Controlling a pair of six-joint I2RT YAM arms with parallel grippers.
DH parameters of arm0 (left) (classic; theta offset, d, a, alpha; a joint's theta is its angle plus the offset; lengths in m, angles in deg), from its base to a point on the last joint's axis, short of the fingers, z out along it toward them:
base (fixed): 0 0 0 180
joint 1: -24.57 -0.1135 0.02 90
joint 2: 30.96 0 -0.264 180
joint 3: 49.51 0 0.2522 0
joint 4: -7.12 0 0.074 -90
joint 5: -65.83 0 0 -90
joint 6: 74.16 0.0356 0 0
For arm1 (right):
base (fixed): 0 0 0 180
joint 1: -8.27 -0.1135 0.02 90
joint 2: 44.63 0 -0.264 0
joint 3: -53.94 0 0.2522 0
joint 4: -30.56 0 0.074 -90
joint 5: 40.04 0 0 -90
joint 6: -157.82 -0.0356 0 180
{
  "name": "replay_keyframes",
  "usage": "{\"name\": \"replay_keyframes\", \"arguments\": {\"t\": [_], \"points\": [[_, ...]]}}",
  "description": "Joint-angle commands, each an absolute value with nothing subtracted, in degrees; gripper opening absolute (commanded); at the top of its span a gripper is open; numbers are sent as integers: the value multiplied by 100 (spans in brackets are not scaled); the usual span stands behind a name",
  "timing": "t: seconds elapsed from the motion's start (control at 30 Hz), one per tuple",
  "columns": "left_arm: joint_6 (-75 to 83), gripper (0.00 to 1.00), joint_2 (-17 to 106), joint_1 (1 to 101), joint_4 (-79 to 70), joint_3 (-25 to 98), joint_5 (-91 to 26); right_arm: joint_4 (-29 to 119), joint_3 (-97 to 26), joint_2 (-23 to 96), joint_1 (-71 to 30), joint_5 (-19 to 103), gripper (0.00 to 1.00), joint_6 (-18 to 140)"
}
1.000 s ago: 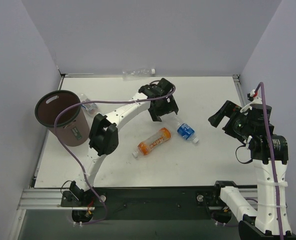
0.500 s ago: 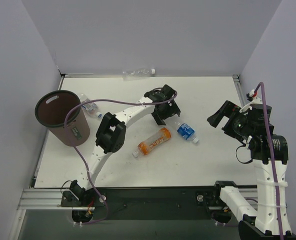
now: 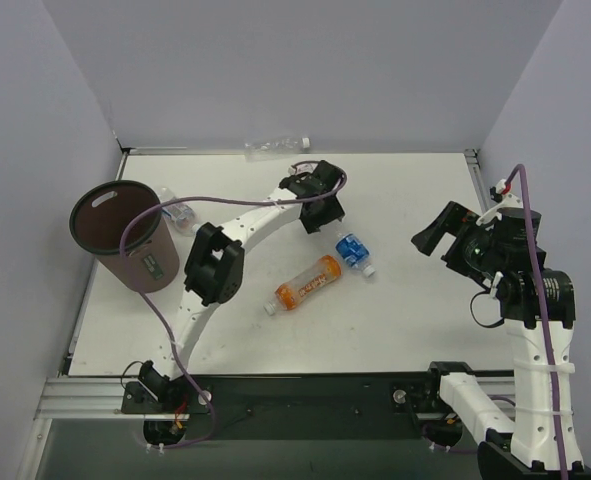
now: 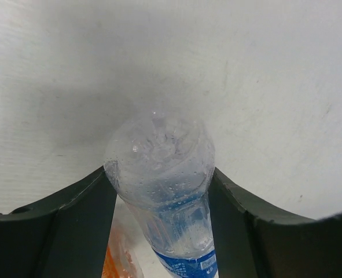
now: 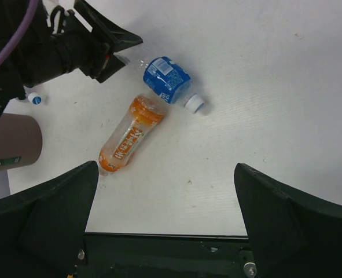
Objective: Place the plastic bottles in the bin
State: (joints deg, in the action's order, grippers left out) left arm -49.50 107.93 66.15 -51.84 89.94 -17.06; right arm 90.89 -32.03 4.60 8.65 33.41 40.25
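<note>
Top external: my left gripper sits over the base end of the blue bottle. The bottle's long axis runs from under my fingers out to its cap, near and to the right. The bin stands well apart to the left, so I judge the coming carry to be a long sweep that way, on my left arm's side.

Left wrist: both fingers press the bottle's clear base, one on each flank. I hold it at mid width.

Right wrist: my right gripper hangs wide and empty, farther off. The orange bottle lies just beside the blue one.
</note>
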Motion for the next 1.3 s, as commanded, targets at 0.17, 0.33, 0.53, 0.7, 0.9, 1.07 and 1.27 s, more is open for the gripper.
{"name": "replay_keyframes", "arguments": {"t": [0.17, 0.33, 0.53, 0.7, 0.9, 1.07, 1.27], "points": [[-2867, 45, 8297, 6553, -4760, 8679, 559, 9029, -3374, 476, 651, 3344, 97, 3970], [-1706, 44, 6534, 6553, -3798, 7503, 1624, 8950, -3418, 608, 625, 3125, 97, 3759], [657, 44, 4658, 6658, -1810, 5883, 2757, 8704, -3383, 696, 572, 2817, 97, 3425], [2056, 44, 3999, 6650, -1194, 5515, 3576, 8528, -3207, 784, 388, 2746, 96, 3258], [4385, 44, 3436, 6343, 810, 4618, 4288, 8458, -3338, 1039, -78, 2834, 95, 3196], [4845, 43, 3233, 5675, 1137, 4275, 4482, 8431, -3479, 1232, -289, 2764, 95, 3178], [4784, 43, 3268, 4796, 1014, 3985, 4447, 8449, -3523, 1294, -333, 2650, 95, 3231]]}}
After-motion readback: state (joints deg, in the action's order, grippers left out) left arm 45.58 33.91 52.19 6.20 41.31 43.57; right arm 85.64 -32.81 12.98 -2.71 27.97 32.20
